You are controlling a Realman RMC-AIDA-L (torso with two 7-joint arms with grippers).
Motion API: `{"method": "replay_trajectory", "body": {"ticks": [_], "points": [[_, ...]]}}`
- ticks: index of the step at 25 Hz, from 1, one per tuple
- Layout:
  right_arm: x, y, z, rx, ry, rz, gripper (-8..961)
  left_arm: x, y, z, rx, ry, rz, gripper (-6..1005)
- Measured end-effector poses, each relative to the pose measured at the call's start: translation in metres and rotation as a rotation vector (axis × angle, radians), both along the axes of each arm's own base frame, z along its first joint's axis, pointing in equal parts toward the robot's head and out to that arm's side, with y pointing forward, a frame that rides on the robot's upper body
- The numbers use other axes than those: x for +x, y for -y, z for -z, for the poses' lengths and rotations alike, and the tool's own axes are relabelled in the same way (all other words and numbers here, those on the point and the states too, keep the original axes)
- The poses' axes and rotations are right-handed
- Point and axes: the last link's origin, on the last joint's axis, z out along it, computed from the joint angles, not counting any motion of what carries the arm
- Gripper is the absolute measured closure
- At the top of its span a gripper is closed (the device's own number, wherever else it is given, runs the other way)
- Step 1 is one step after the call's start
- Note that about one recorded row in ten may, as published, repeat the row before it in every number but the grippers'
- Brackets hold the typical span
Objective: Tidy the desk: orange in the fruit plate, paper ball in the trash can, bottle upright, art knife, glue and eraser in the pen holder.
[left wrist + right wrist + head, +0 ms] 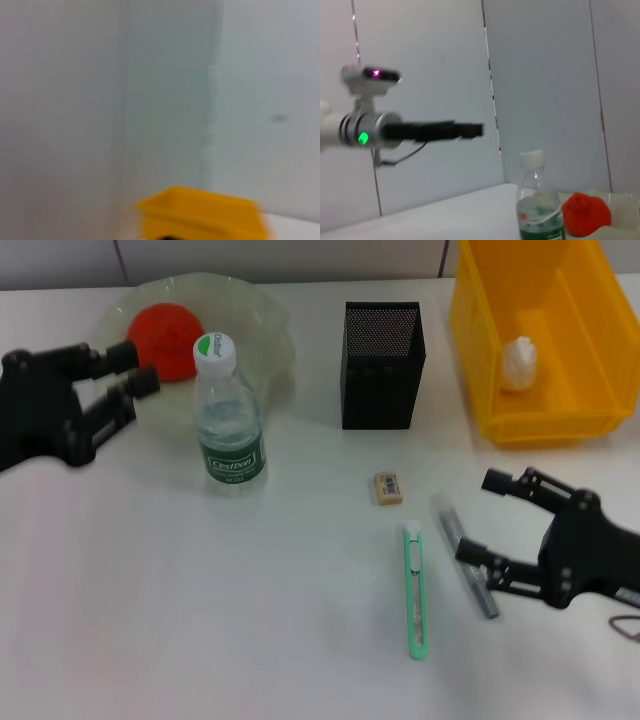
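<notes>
The orange point(164, 332) lies in the clear fruit plate point(262, 325) at the far left of the white desk point(200, 620) in the head view. Just in front of the plate the water bottle point(228, 420) stands upright with its white cap on. The left gripper point(138, 370) hangs beside the plate's near-left edge, its fingers nearly shut. The black mesh pen holder point(382, 365) stands near the middle at the back, and right of it the yellow trash can point(480, 330) holds the white paper ball point(519, 364). In front of the pen holder lies the small eraser point(388, 487). Nearer still, the green art knife point(416, 588) lies flat, and just to its right the grey glue stick point(464, 555) lies at a slant. The right gripper point(478, 518) hangs well above the glue stick with its fingers spread wide, one finger above and one across the stick's lower part, neither touching it.

The left wrist view shows mostly pale wall and, low down, a yellow corner of the trash can point(200, 212).

The right wrist view shows the bottle point(538, 202) upright, with the orange point(585, 214) on the plate point(622, 202) just beyond it. The left gripper point(470, 130) reaches in higher up, seen side-on.
</notes>
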Motion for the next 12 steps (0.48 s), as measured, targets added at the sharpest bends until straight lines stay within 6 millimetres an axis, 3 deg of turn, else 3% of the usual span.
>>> {"method": "replay_trajectory", "body": {"ticks": [4,5,7,8,10,11,12], "points": [[-0.015,-0.016,-0.028,-0.145,0.012,0.077,106,-0.003,0.022,0.021,-0.088,0.011,0.169,822],[-0.019,-0.02,-0.034,-0.189,0.04,0.109,109,-0.006,0.024,0.03,-0.112,-0.002,0.193,782],[-0.036,-0.034,-0.047,-0.284,0.174,0.178,113,-0.014,0.026,0.05,-0.174,-0.039,0.21,702],[-0.048,-0.042,-0.051,-0.325,0.27,0.211,113,-0.014,0.026,0.05,-0.174,-0.039,0.21,662],[-0.069,-0.052,-0.054,-0.39,0.47,0.314,114,-0.02,0.024,0.07,-0.244,-0.058,0.197,582],[-0.085,-0.057,-0.053,-0.404,0.572,0.354,114,-0.02,0.024,0.07,-0.244,-0.058,0.197,533],[-0.097,-0.059,-0.053,-0.403,0.648,0.382,114,-0.025,0.024,0.086,-0.302,-0.068,0.18,484]]}}
